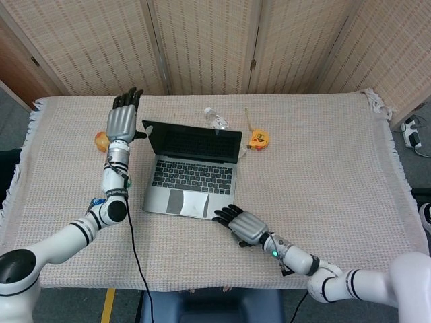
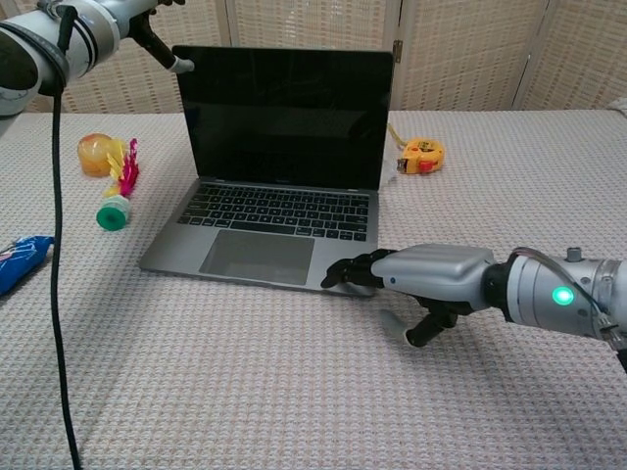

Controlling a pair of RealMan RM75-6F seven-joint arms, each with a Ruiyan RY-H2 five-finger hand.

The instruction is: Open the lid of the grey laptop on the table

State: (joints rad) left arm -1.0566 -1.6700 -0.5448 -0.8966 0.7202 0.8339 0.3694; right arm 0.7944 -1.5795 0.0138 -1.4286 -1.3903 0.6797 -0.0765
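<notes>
The grey laptop (image 1: 192,176) (image 2: 274,211) stands open in the middle of the table, its lid (image 2: 286,117) nearly upright with a dark screen. My left hand (image 1: 123,120) (image 2: 103,18) is raised beside the lid's top-left corner, fingers stretched out and holding nothing; its thumb tip sits just off that corner. My right hand (image 1: 244,225) (image 2: 423,274) lies low on the table, and its fingers (image 2: 345,273) rest on the front right corner of the laptop base.
A clear water bottle (image 1: 215,119) lies behind the lid. A yellow tape measure (image 1: 258,139) (image 2: 421,152) sits right of it. Left of the laptop are an orange ball (image 2: 96,154), a feathered shuttlecock (image 2: 118,191) and a blue packet (image 2: 20,262). A black cable (image 2: 57,245) hangs from my left arm.
</notes>
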